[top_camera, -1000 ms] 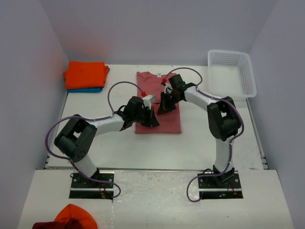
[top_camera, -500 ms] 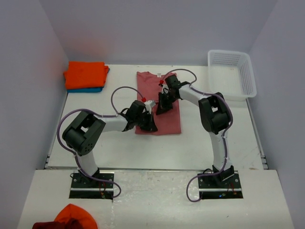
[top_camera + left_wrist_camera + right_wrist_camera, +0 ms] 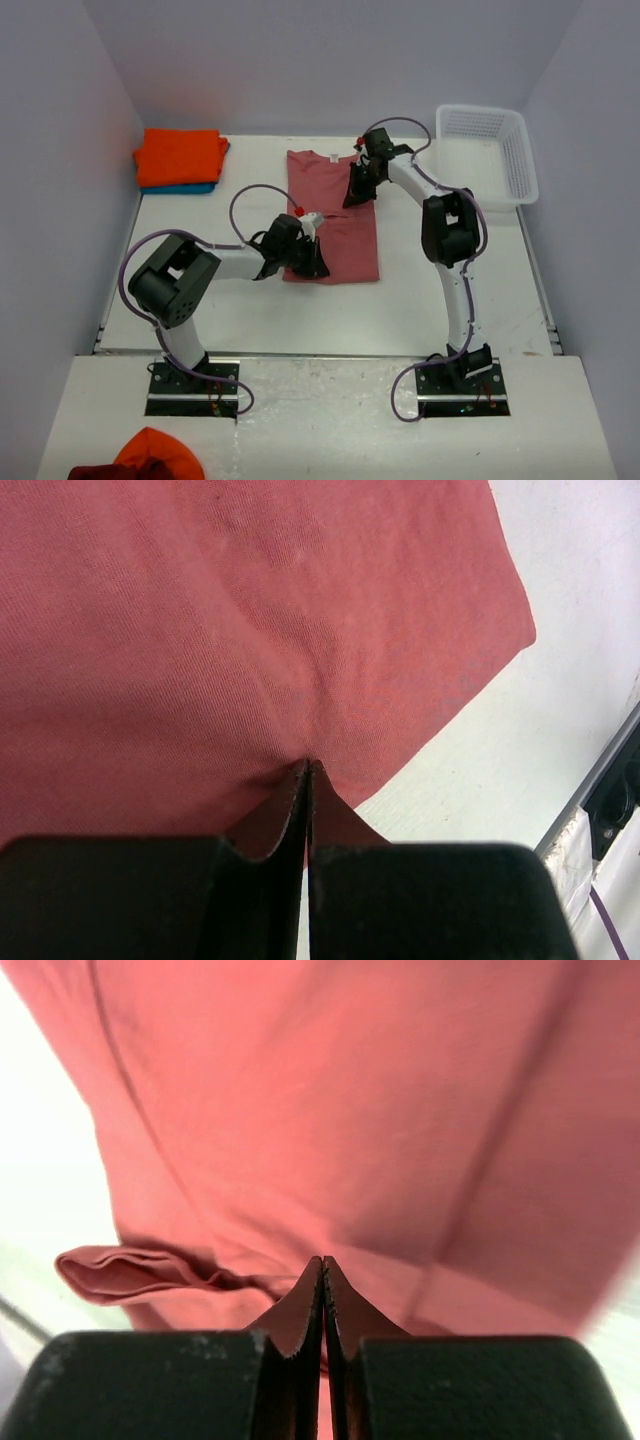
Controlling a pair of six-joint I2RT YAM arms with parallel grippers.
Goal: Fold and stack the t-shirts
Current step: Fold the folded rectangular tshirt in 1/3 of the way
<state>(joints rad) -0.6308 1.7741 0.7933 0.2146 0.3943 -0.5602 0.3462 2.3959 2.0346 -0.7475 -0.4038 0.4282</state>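
A salmon-red t-shirt (image 3: 350, 245) lies flat in a long folded strip at the table's middle, its collar with a white tag (image 3: 333, 153) at the far end. My left gripper (image 3: 316, 268) (image 3: 308, 765) is shut, its tips pressed onto the shirt near the near left corner, where the cloth puckers slightly. My right gripper (image 3: 354, 195) (image 3: 323, 1260) is shut too, tips resting on the shirt a little right of its middle, toward the far end, beside a rolled fold of cloth (image 3: 130, 1270). An orange t-shirt (image 3: 180, 155) lies folded on a teal t-shirt (image 3: 192, 188) at the back left.
A white lattice basket (image 3: 485, 150) stands at the back right corner. An orange and dark red heap of cloth (image 3: 150, 455) lies on the near ledge at the bottom left. The table's edge rail (image 3: 600, 780) runs well clear of the shirt's near corner.
My right gripper has slid along the shirt away from me, toward the collar end and its right edge. My left gripper has slid toward the near hem. The shirt itself has stayed in place.
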